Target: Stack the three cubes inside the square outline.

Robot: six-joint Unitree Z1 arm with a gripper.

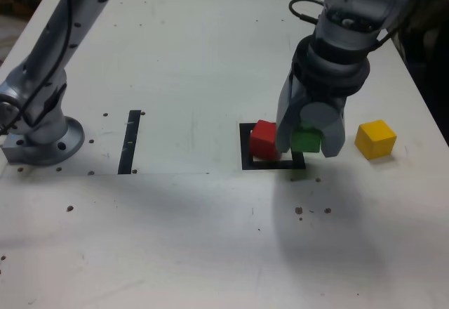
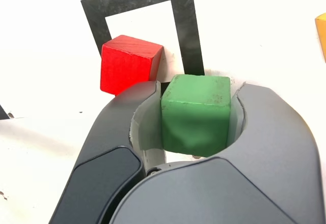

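The red cube (image 1: 264,139) sits at center frame on the square outline's (image 1: 245,149) left edge (white table (image 1: 196,56) lies open all around). The gripper (image 1: 309,142) clamps the green cube (image 1: 306,140) between its jaws, just right of the red one.

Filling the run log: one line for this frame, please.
gripper: shut on green cube | red cube: on square outline | yellow cube: apart on table, untouched | stack: not started

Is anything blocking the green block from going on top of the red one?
No. The gripper holds the green block right beside the red block, which sits on the square outline with a bare top.
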